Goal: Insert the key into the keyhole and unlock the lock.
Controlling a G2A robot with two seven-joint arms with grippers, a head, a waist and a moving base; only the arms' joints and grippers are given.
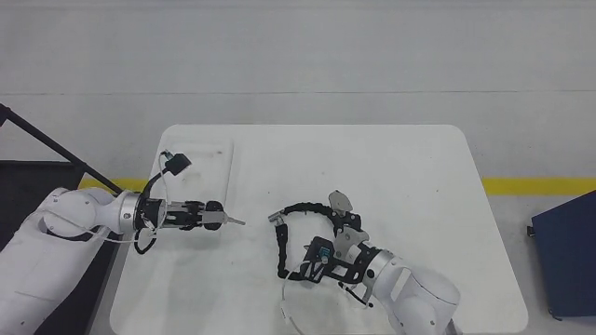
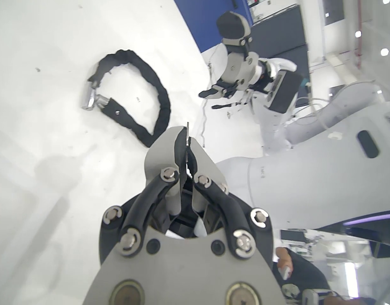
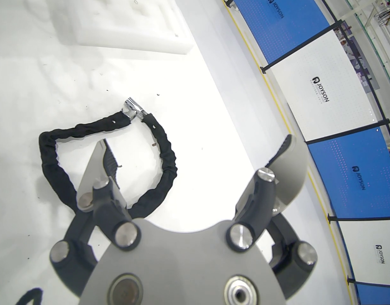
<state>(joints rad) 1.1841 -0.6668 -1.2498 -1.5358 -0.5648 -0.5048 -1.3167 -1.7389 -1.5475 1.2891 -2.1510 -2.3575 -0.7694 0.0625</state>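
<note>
Left gripper [image 2: 186, 147]: fingers pressed together on the key [image 2: 188, 127], pinching it by the head. Only the thin blade tip pokes out past the pads. In the top view the key [image 1: 235, 221] points across the table [image 1: 410, 167] toward the lock, blade roughly level, with bare tabletop between tip and lock; no contact. Lock body [image 1: 276, 216]: small and silver, joining the two ends of a black fabric-sleeved chain [image 1: 281, 247] that lies in a loose loop near the table's middle. Same lock body in the left wrist view [image 2: 90, 96], lying on its side; I cannot tell from here which face carries the keyhole. Right gripper [image 3: 195, 147]: fingers spread wide, holding nothing, poised over the chain loop [image 3: 164, 160] with the lock body [image 3: 133, 107] ahead of it. It looks clear of the chain, though this is hard to confirm. White foam tray [image 3: 128, 17] sits on the table beyond the lock. Judgement: step in hand is the approach, key grasped and insertion not yet begun. Next move probably calls for the right gripper to close on the lock body or the chain beside it, so that it cannot slide, then for the blade to be lined up with the keyhole in angle and height. A loose lock would likely skate away under a push.
</note>
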